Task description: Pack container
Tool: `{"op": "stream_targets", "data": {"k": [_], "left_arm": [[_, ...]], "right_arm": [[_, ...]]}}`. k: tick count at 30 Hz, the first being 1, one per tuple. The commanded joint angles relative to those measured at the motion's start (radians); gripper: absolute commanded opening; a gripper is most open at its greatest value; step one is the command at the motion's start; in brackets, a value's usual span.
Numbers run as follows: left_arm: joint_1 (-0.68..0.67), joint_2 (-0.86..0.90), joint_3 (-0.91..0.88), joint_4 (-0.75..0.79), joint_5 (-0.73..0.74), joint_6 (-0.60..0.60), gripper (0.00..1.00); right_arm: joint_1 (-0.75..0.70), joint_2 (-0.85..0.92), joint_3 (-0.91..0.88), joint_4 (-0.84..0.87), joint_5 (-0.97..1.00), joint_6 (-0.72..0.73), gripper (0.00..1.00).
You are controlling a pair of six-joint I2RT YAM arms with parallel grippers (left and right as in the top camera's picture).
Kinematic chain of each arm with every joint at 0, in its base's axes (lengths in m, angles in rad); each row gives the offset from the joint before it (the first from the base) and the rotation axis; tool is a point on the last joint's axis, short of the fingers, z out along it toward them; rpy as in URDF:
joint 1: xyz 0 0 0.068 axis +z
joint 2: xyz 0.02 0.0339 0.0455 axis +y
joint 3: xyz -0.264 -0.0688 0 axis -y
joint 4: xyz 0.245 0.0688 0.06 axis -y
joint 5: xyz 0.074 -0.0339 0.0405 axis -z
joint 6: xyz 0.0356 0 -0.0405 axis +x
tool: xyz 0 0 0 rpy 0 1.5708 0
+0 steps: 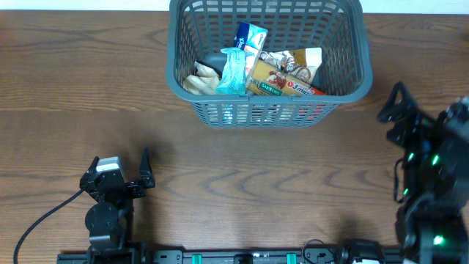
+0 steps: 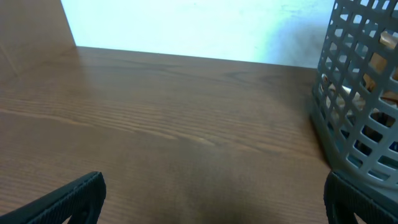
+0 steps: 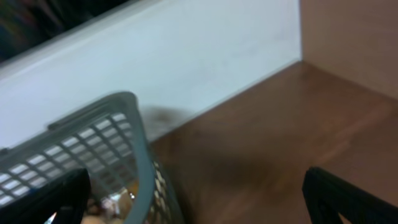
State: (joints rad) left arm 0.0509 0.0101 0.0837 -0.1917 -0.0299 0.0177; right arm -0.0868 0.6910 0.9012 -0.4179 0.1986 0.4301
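Observation:
The grey lattice container [image 1: 344, 92] stands at the table's far centre. Several snack packets lie inside it: a light blue one [image 1: 234, 70], a blue-and-white one [image 1: 250, 37], a brown one with a red stripe [image 1: 282, 77] and a beige one [image 1: 202, 79]. My left gripper [image 1: 121, 167] is open and empty, low at the front left, well short of the container. The left wrist view shows the container's wall [image 2: 357, 106] at the right. My right gripper [image 1: 396, 110] is open and empty, raised just right of the container. The right wrist view shows its rim [image 3: 134, 134].
The brown wooden table [image 1: 242, 176] spreads between the arms and the container. A white wall [image 2: 186, 28] runs behind the table's far edge. A black cable [image 1: 40, 224] trails from the left arm at the front left.

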Motion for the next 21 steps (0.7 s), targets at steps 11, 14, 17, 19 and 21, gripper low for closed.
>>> {"op": "stream_targets", "data": {"k": [11,14,17,19,21], "left_arm": [[0.005,-0.006,-0.017,-0.029,-0.005,-0.016,0.98],[0.005,-0.006,-0.017,-0.029,-0.005,-0.016,0.99],[0.005,-0.006,-0.017,-0.029,-0.005,-0.016,0.99],[0.005,-0.006,-0.017,-0.029,-0.005,-0.016,0.99],[0.005,-0.006,-0.017,-0.029,-0.005,-0.016,0.99]], "right_arm": [[0.14,-0.344,-0.505,0.328,0.047,0.025,0.99],[0.181,-0.382,-0.55,0.329,0.085,-0.007,0.99],[0.21,-0.395,-0.579,0.333,0.085,-0.067,0.99],[0.22,-0.395,-0.594,0.333,0.085,-0.085,0.99],[0.221,-0.397,-0.612,0.339,0.085,-0.092,0.99]]}}
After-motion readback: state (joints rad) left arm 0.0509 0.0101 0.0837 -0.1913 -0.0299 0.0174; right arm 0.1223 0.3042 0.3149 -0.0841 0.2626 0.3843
